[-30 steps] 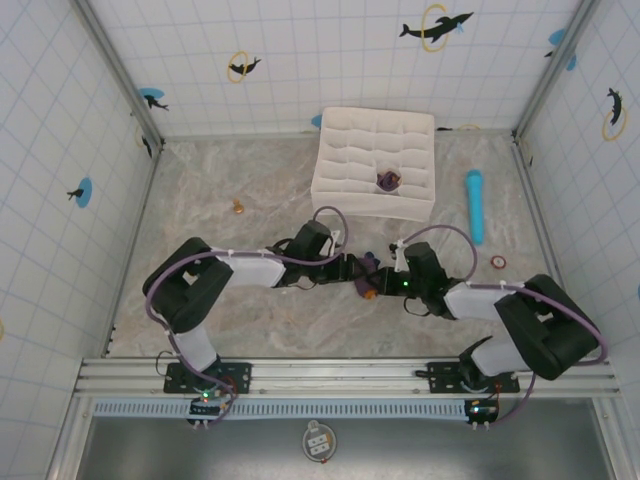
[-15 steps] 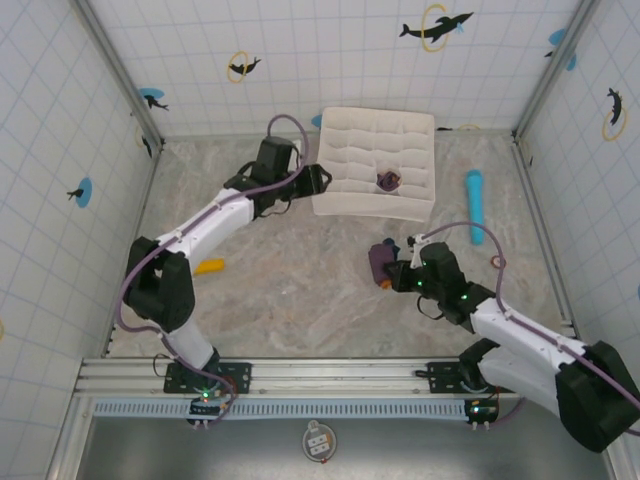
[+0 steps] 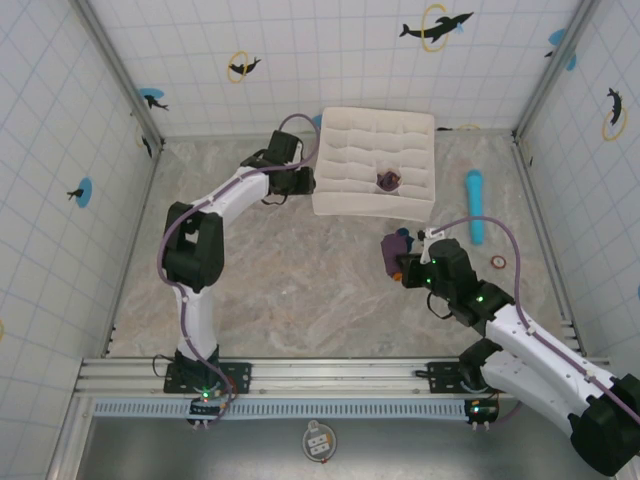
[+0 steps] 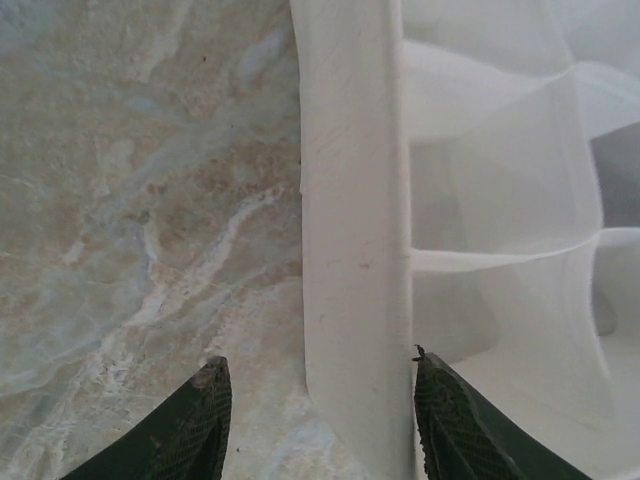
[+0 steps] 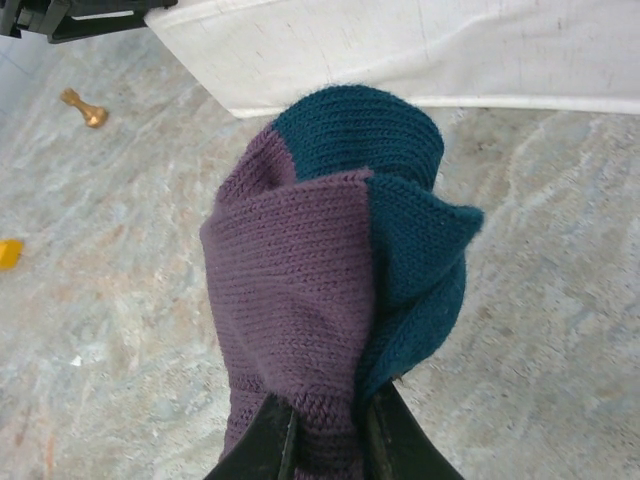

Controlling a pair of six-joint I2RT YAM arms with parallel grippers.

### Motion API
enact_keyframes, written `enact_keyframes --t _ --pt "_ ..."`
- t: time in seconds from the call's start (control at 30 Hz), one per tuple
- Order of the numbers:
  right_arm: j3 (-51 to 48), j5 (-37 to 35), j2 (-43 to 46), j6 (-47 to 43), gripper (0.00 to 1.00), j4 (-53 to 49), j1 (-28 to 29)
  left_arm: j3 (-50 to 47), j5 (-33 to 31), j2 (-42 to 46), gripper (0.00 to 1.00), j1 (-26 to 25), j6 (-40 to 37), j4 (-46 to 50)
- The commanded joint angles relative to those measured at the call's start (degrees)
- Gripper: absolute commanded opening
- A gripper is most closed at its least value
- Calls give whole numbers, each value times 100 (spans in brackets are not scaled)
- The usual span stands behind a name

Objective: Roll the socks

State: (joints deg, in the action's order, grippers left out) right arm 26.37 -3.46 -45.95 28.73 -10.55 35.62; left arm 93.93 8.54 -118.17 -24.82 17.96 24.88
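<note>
Two risks: sock roll, pinched by one end only in narrow right jaws near the front wall of the white divider box, slipping out or unrolling; half-wide left jaws, astride the box's side wall, dragging or tipping it.

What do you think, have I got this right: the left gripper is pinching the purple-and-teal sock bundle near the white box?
Not quite. It is the right gripper that is pinching the purple-and-teal sock bundle near the white box, as the right wrist view shows. The left gripper has its fingers on either side of the box's wall.
</note>
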Motion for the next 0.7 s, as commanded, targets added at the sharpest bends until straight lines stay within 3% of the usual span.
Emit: enact_keyframes --t 0.0,0.13,0.3,0.67 --pt "423 -252 2 -67 0 -170 33 295 110 -211 46 -10 -146 79" --pt "761 -597 -218 -58 0 -388 33 355 321 -373 32 -10 64 97" --pt "1190 -891 -567 -224 0 -365 38 -93 326 -87 2 -44 129 92" --pt "2128 -1229 -1693 -1075 0 616 68 -2151 218 1569 0 -384 395 -241"
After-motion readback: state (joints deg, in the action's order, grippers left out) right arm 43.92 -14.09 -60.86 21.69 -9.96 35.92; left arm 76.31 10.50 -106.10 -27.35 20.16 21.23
